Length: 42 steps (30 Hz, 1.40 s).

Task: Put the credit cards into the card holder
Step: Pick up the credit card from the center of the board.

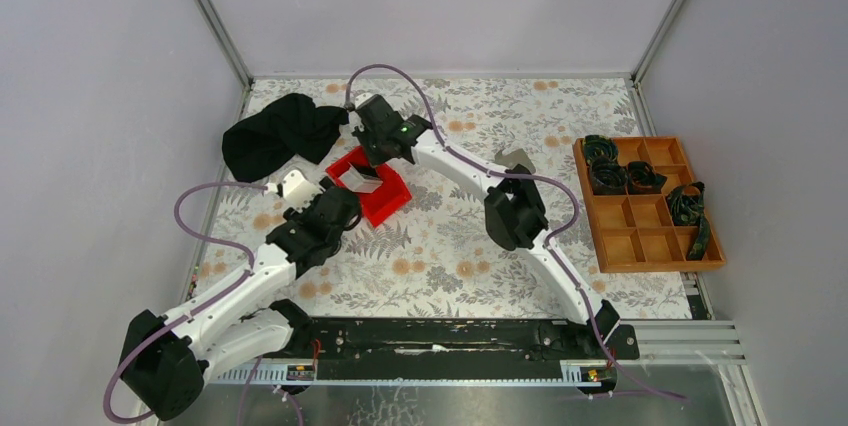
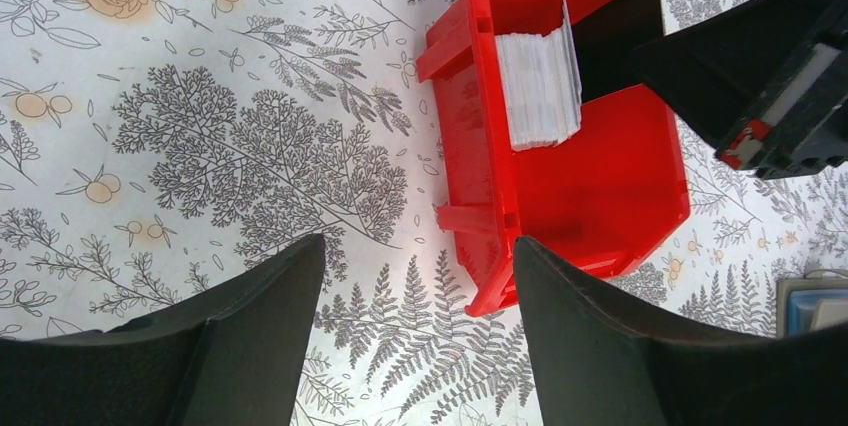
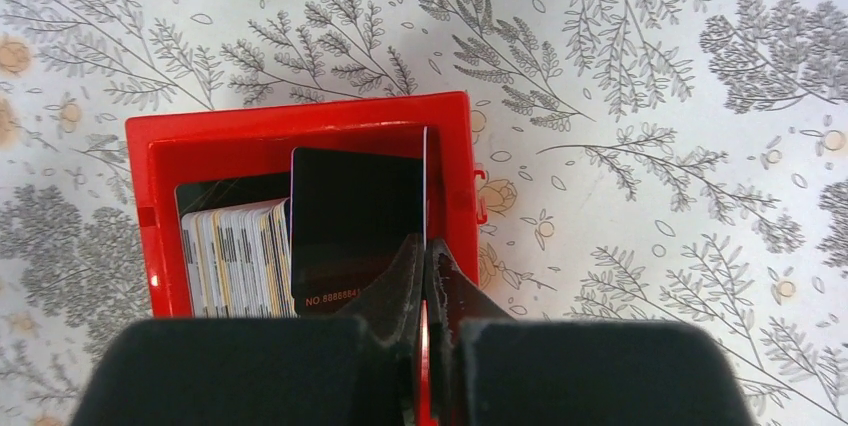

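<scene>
Right wrist: card (image 3: pixel 424 186) pinched by its edge in right gripper (image 3: pixel 425 276), inside bin (image 3: pixel 300 121); judged light, stiff, slippery. Left gripper (image 2: pixel 420 256) set wide.

Red bin (image 1: pixel 392 204) centre; black cloth (image 1: pixel 280 134) far left; orange tray (image 1: pixel 620 246) right, holding dark items (image 1: pixel 607 176).

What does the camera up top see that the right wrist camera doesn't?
Only the top view shows the orange tray and the left arm. Only the right wrist view shows the number printed on the dark card and the stripes on the stacked cards. Both show the red bin, the cards inside it, and the right gripper at it.
</scene>
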Each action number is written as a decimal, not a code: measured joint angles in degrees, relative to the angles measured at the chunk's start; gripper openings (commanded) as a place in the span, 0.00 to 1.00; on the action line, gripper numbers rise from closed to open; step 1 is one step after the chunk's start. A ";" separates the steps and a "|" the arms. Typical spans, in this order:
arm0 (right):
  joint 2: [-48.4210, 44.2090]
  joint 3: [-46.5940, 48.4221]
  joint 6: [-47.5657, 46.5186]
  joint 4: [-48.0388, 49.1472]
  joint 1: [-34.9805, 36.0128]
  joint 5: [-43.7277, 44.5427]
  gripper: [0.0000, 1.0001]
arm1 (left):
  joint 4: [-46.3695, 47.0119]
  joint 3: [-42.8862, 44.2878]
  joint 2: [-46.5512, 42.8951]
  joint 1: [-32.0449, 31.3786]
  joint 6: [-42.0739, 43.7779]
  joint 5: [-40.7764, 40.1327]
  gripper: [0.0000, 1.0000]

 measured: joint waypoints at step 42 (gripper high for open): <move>-59.98 -50.45 5.20 -7.85 -6.47 -16.09 0.00 | 48.26 -2.51 -6.10 3.43 24.79 42.88 0.80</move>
